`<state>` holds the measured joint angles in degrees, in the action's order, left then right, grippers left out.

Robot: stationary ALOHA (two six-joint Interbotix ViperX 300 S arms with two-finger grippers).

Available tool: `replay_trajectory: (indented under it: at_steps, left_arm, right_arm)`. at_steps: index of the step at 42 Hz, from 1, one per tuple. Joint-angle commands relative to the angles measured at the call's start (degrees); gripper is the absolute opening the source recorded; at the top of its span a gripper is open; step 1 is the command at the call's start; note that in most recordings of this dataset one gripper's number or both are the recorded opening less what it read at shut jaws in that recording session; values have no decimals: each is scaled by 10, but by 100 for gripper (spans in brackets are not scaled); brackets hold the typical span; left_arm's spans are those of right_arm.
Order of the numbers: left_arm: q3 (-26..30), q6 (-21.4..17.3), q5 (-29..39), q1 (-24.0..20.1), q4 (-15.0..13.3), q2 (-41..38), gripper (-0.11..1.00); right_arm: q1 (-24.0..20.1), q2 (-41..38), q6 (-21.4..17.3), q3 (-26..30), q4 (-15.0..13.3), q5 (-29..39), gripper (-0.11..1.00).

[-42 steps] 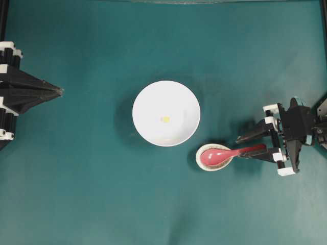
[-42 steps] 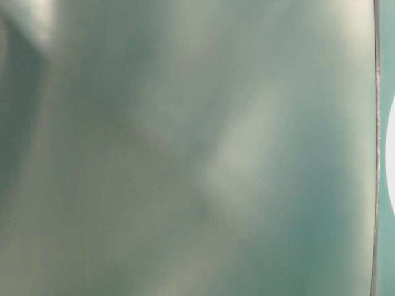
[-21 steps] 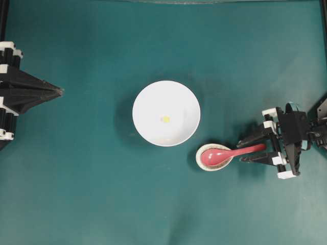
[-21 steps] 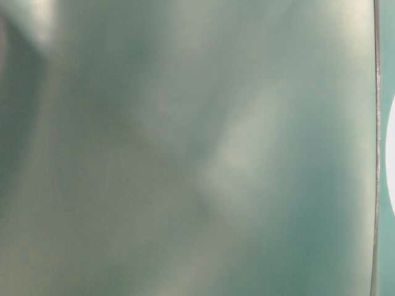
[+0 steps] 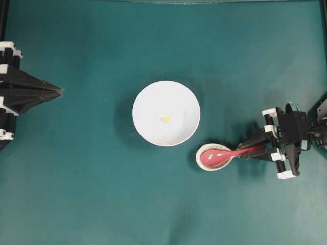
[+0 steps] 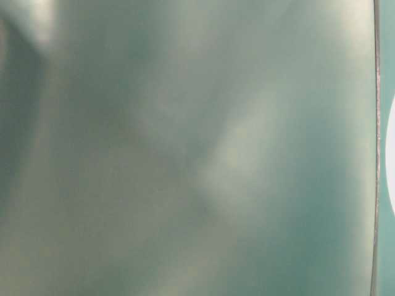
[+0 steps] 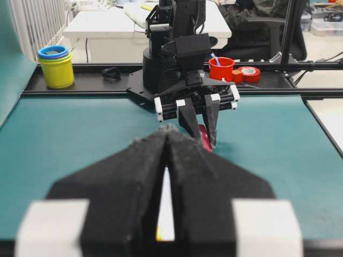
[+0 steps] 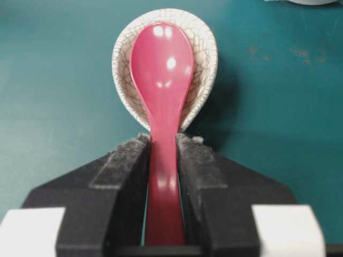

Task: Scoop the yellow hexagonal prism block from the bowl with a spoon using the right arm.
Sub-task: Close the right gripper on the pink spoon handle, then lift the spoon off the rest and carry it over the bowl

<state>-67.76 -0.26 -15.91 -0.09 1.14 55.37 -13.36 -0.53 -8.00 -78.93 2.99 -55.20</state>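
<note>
Surface (image 5: 102,194): flat teal mat, matte, filling the overhead view. The table-level view is a blurred teal haze and tells nothing.

Left arm (image 5: 23,92): parked at the left edge, black, tapering to a point. Its end effector (image 7: 167,140) has the two foam-faced fingers pressed together, holding nothing; judged idle, kept out of the working zone.

Right arm (image 5: 294,135): black with white fittings, low near the right edge, reaching toward the centre. Its end effector (image 8: 162,147) has the fingers closed against both sides of the spoon handle; the rough dark pads (image 8: 128,160) touch the red plastic on each flank. Grip sits on the handle, leaving the scoop free, which suits a dipping motion.

Bowl (image 5: 148,97): plain white, round, smooth, near the centre of the surface, well apart from both arms.

Dish (image 8: 206,48): small oval, off-white with a crackle glaze, just beside the bowl on the side toward the right edge and front. It serves as a rest, raising the handle off the mat for an easy pinch.

Spoon (image 8: 161,69): glossy pink-red, deep oval scoop lying in the dish, short thick handle running out into the fingers.

Block (image 5: 165,119): tiny, bright yellow, on the bowl floor near its middle, untouched. Shape too small to resolve.

Stage, judged: spoon grasped, not yet lifted.
</note>
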Motion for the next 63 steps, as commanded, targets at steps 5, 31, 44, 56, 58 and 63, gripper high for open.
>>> replay_trajectory:
  at_steps: [5,31,44,56,58,63]
  left_arm:
    - [9,0,-3,-1,1,-4,0]
    - [9,0,-3,-1,1,-4,0]
    - [10,0,-3,-1,2,-5,0]
    - [9,0,-2,-1,1,-5,0]
    - [9,0,1,-1,2,-5,0]
    - [9,-1,7,-1,2,-5,0]
  right_arm:
    - [-2,18,1,13,1,-4,21]
    - [2,200,4,137,1,312,21]
    - [46,271,1,253,1,570,21]
    - [120,246,-4,349,1,752,21]
    - [134,235,-5,365,1,779,21]
    - [158,194,-5,407,1,845,21]
